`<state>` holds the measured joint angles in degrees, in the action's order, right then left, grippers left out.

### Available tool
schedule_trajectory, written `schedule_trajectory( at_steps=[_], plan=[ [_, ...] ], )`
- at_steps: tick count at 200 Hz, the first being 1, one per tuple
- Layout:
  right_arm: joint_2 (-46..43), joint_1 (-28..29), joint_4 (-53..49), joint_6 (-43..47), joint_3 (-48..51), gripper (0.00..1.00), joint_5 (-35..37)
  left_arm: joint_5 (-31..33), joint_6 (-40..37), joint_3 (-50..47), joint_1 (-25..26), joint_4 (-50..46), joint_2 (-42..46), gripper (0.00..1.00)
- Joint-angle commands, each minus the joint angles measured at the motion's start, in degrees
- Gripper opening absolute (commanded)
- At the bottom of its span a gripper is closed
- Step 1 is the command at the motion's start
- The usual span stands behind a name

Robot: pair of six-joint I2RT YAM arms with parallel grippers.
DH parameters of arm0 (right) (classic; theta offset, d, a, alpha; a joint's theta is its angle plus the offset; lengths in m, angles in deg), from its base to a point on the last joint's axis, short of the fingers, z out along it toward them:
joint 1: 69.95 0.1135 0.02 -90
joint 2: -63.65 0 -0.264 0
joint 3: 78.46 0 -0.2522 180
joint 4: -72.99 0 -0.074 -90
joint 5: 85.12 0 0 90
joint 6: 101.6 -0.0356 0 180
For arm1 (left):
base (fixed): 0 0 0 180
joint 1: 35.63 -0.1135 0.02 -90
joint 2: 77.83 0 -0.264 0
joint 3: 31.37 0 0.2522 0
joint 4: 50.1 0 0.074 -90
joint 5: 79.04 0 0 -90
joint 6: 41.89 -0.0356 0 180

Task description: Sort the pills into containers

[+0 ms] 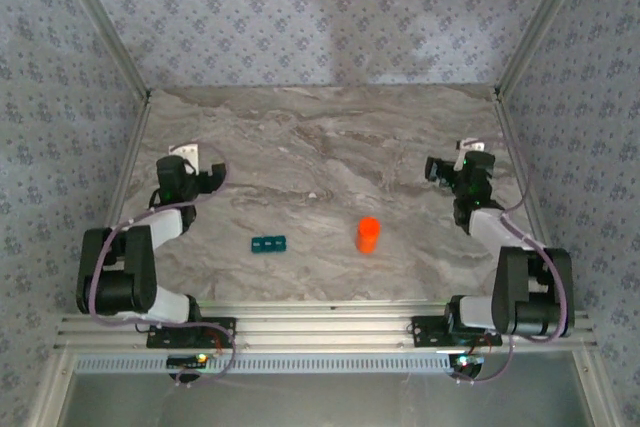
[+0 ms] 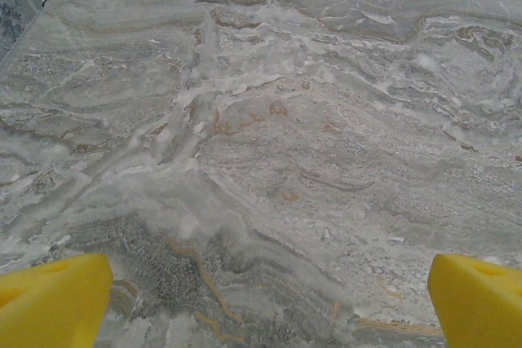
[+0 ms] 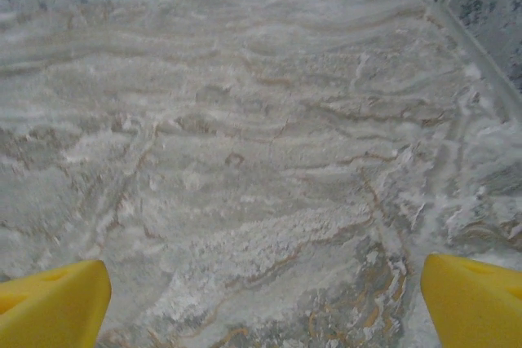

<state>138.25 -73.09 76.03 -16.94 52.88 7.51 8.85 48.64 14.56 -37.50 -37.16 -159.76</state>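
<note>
Marble tabletop (image 1: pixel 320 137) spans frame centre. L gripper (image 2: pixel 269 287): jaws wide, holding nothing, above the marble. R gripper (image 3: pixel 265 291): same, wide, empty. Orange bottle (image 1: pixel 368 235) upright, lower centre. Teal pill box (image 1: pixel 268 243) lies flat left of bottle, apart.

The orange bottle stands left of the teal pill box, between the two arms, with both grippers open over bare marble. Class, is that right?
No. The top external view shows the orange bottle right of the teal pill box, not left. The rest holds: the left gripper and right gripper are open over bare marble.
</note>
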Motion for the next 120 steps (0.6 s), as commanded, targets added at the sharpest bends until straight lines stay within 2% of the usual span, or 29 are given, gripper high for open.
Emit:
schedule_trajectory(
  at_steps=[1, 14, 22, 33, 49, 70, 87, 120],
  plan=[
    [-4.1, -0.8, -14.9, -12.1, -5.8, 1.0, 3.9, -0.7, 0.9, 2.1, -0.4, -8.0, 4.8, 0.99],
    [-5.8, -2.5, -19.6, -21.7, -8.5, 1.0, 2.5, -0.4, 2.6, 3.0, -0.4, -11.6, 7.6, 0.99],
    [-6.2, -4.0, -22.0, -25.8, -10.1, 1.0, -0.7, 0.4, 4.1, 3.7, -0.4, -13.8, 9.1, 0.99],
    [-5.8, -5.4, -21.8, -26.9, -11.8, 1.0, -8.5, 2.2, 5.9, 4.3, -0.4, -16.4, 11.0, 0.99],
    [-4.9, -3.5, -23.4, -25.8, -15.5, 1.0, -14.5, 4.6, 9.3, 4.7, -0.3, -19.2, 13.6, 0.99],
    [-3.1, 3.8, -31.6, -21.4, -23.2, 1.0, -15.6, 6.2, 11.9, 5.4, -0.1, -25.3, 17.7, 0.99],
    [-0.6, 11.3, -37.6, -17.6, -28.9, 0.98, -15.1, 5.1, 11.6, 5.6, 0.4, -29.7, 20.9, 0.99],
    [6.2, 25.8, -43.6, -14.7, -36.4, 0.95, -14.0, 3.7, 14.5, 3.7, 1.5, -36.3, 26.8, 0.99]
  ],
)
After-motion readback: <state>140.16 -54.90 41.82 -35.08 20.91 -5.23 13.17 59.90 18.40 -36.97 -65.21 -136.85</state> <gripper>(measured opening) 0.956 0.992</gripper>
